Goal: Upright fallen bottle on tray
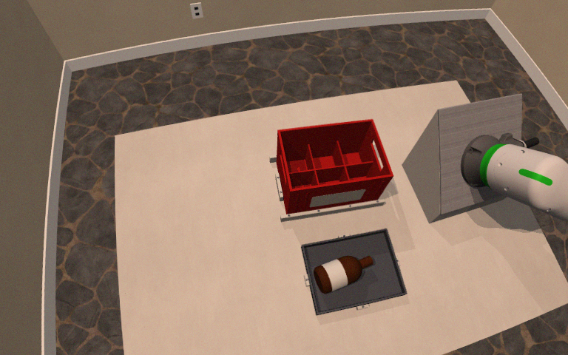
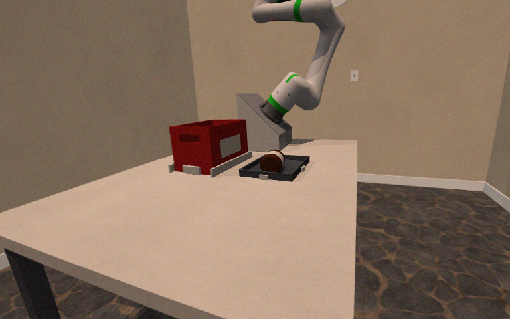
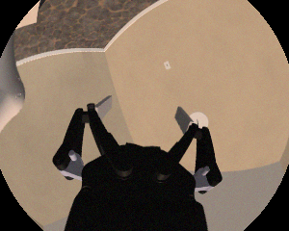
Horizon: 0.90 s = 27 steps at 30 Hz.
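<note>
A brown bottle with a white label lies on its side in the dark grey tray, neck pointing to the back right. It also shows in the exterior view, on the tray. The red crate with empty compartments stands just behind the tray, and shows in the exterior view. My gripper shows only in the wrist view. It is open and empty, high above the table, facing the room's walls and floor. The arm rises out of the top of the exterior view.
A grey wedge-shaped mount holds the arm's base at the table's back right. Low grey rails hem the crate, and small stops sit at the tray's edges. The table's edge drops to a stone floor.
</note>
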Tool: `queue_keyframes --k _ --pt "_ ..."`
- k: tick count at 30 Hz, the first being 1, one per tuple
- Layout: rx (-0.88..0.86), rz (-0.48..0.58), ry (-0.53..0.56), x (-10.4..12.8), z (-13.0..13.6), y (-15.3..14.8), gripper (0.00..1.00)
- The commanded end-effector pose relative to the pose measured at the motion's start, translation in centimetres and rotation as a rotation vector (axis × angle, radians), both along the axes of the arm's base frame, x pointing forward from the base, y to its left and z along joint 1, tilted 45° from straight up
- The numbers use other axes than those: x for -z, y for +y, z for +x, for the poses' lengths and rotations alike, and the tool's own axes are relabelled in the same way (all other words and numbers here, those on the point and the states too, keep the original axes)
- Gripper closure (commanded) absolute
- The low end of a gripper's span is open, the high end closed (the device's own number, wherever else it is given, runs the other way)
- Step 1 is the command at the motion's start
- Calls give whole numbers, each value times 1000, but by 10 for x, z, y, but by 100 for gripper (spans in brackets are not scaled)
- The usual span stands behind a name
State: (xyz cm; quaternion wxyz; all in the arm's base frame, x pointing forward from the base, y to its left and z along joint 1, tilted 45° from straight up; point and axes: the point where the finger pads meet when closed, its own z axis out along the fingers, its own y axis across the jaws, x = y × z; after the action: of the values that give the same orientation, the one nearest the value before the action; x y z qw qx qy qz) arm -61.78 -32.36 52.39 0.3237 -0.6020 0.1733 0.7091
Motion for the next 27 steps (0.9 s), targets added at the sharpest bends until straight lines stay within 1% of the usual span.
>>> queue_keyframes --k 1,3,6,7,8,9,10,15,16,18,19,20,21,22,23,24,26,27 --pt "-29 -36 0 3 11 -15 0" --pt "-76 -92 -3 7 29 -38 0" --pt "-154 -190 -15 17 63 -76 0" --pt "-159 -196 -16 17 65 -79 0" --pt "-190 -235 -24 21 80 -94 0" --pt "-190 -236 -24 21 80 -94 0" --pt "-222 -277 -33 26 97 -110 0" --pt "-310 -394 -68 40 147 -151 0" --pt "-325 -415 -76 42 157 -159 0" --pt "-325 -415 -76 42 157 -159 0" --pt "-361 -465 -96 49 181 -175 0" --pt "-382 -495 -110 53 196 -185 0" --pt "-394 -513 -118 55 205 -191 0" --pt "-396 -515 -120 56 206 -191 0" --pt "-423 -555 -140 61 228 -203 0" --pt "-431 -567 -146 63 234 -207 0" --pt "-462 -614 -174 70 261 -220 0" --pt "-465 -619 -177 71 264 -222 0"
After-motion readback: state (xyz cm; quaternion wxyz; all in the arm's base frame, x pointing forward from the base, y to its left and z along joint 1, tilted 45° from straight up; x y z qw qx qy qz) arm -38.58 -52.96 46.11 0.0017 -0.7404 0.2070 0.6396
